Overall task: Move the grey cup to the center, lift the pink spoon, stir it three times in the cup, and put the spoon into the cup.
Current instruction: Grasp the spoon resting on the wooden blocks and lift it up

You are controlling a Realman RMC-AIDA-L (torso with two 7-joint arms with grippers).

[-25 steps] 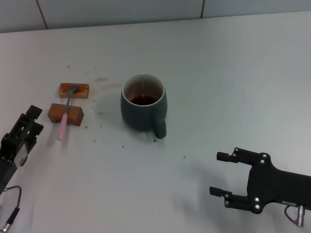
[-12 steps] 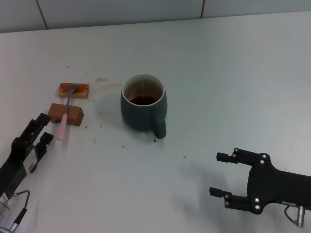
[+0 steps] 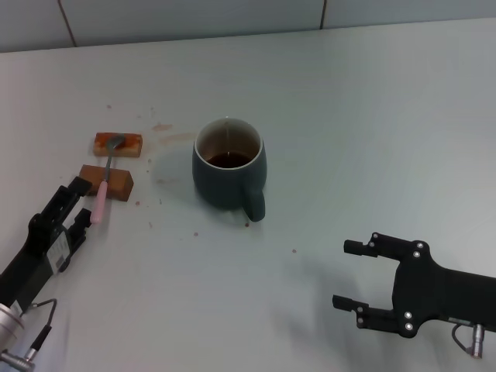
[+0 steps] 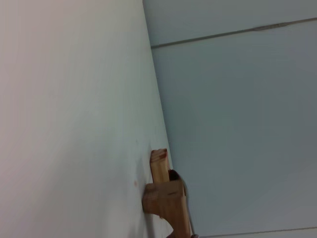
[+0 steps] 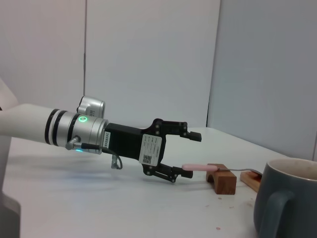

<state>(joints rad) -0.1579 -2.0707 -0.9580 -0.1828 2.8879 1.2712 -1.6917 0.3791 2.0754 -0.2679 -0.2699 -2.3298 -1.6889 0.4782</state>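
Note:
The grey cup [image 3: 229,172] stands upright mid-table with brown liquid inside and its handle toward me; the right wrist view shows the cup [image 5: 290,198] too. The pink spoon [image 3: 101,194] rests across two brown blocks, its bowl on the far block [image 3: 118,144] and its handle over the near block [image 3: 105,181]. My left gripper [image 3: 79,203] is open, low over the table, just left of the handle's near end. Seen from the right wrist, the left gripper [image 5: 192,154] has its fingertips close to the tip of the spoon's handle [image 5: 198,167]. My right gripper [image 3: 347,273] is open near the front right.
Brown spots and crumbs mark the table [image 3: 356,124] around the blocks and cup. The left wrist view shows both blocks [image 4: 166,198] on the table, before a pale wall. The wall runs along the table's far edge.
My left gripper has moved forward and right, from the table's left edge to beside the spoon handle's near end. The right arm, cup and spoon have barely moved.

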